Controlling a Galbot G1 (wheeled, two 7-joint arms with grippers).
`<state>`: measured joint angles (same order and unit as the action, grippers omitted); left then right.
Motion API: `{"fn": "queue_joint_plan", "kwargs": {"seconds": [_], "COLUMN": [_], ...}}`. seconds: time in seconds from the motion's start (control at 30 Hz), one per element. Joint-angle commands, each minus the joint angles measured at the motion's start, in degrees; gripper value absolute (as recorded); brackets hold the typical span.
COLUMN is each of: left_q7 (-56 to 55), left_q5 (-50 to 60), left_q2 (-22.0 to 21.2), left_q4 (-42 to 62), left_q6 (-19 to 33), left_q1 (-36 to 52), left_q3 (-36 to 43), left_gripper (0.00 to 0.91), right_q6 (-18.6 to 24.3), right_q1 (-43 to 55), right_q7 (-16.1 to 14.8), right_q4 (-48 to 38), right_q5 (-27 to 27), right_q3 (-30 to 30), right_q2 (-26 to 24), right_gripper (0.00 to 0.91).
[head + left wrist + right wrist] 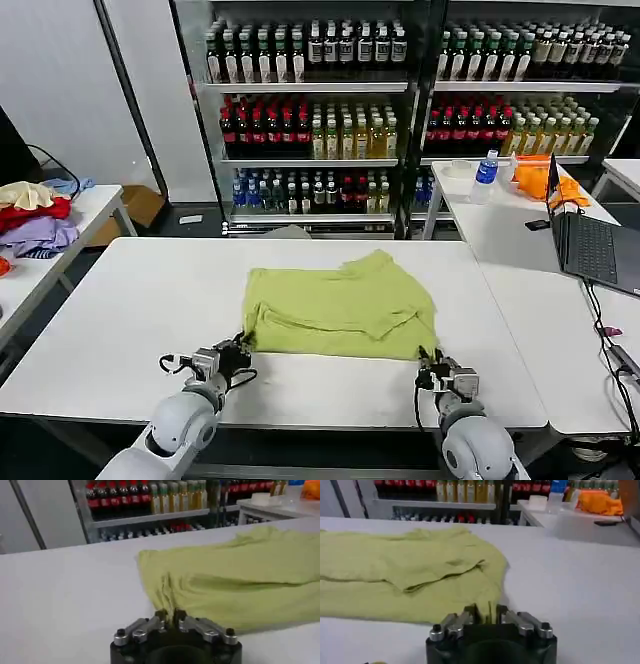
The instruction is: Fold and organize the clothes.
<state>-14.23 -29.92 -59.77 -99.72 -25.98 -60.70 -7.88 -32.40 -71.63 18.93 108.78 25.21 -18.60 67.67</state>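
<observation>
Both grippers pinch the near hem of the lime T-shirt (340, 305) on the white table (130, 320): left gripper (240, 349) at one corner, right gripper (430, 366) at the other. A laptop (592, 245) sits well to the right.

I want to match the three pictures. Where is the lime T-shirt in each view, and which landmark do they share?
Head view: the lime T-shirt lies on the white table's middle, its near corners held by both pincers.
Left wrist view: the shirt spreads beyond the left pincer, which grips its corner.
Right wrist view: the shirt spreads beyond the right pincer, shut on its edge.
Shared landmark: the bottle shelves behind the table.
</observation>
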Motion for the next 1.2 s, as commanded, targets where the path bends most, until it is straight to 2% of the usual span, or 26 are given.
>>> {"fn": "queue_joint_plan", "kwargs": {"seconds": [0.03,0.27,0.43,0.63,0.67,0.7,0.8,0.83,0.87,1.03,1.2], "left_q7": [0.0,-0.5,-0.7,-0.9,-0.9,-1.0,-0.2,0.1,0.2,0.9,0.5], "left_q5": [0.1,1.7,3.4,5.0,5.2,5.4,5.3,5.3,5.4,5.1,2.3], "left_q2": [0.5,1.9,2.3,2.0,2.0,2.0,2.5,2.7,2.9,4.9,7.2], "left_q4": [-4.6,-13.4,-20.1,-24.8,-25.2,-25.6,-26.3,-26.7,-26.9,-27.6,-25.0], "left_q6": [-0.4,-0.9,-0.9,-0.8,-0.8,-0.8,-0.8,-0.8,-0.9,-1.6,-1.9], "left_q1": [-3.4,-11.8,-21.5,-28.5,-29.0,-29.5,-30.3,-30.4,-30.4,-28.5,-23.5], "left_q3": [-0.7,-2.9,-5.3,-7.4,-7.7,-8.1,-9.5,-10.0,-10.4,-13.1,-14.9], "left_gripper": [0.03,0.03,0.03,0.02,0.03,0.02,0.04,0.121,0.907,0.907,0.907], "right_q6": [-0.7,-0.7,-0.7,-0.8,-0.8,-0.8,-0.7,-0.7,-0.7,-0.7,-0.3], "right_q1": [-2.2,-8.9,-16.1,-22.1,-22.6,-23.2,-24.3,-24.7,-24.9,-23.7,-17.4], "right_q7": [0.1,0.3,-0.2,-1.2,-1.3,-1.7,-2.1,-2.4,-2.5,-2.9,-2.2], "right_q4": [2.7,9.7,14.9,20.0,20.4,20.8,21.9,22.8,23.8,26.1,23.4], "right_q5": [0.0,-1.9,-6.0,-8.6,-9.0,-9.6,-10.4,-10.4,-10.3,-9.9,-6.4], "right_q3": [-0.2,-1.4,-2.8,-5.4,-5.5,-5.7,-6.2,-6.6,-7.1,-9.4,-9.8], "right_q2": [-0.4,-1.6,-2.5,-2.9,-3.0,-3.0,-2.9,-2.8,-2.7,-2.8,-4.2], "right_gripper": [0.0,0.0,0.0,0.0,0.786,0.907,0.907,0.907,0.907,0.907,0.907]}}
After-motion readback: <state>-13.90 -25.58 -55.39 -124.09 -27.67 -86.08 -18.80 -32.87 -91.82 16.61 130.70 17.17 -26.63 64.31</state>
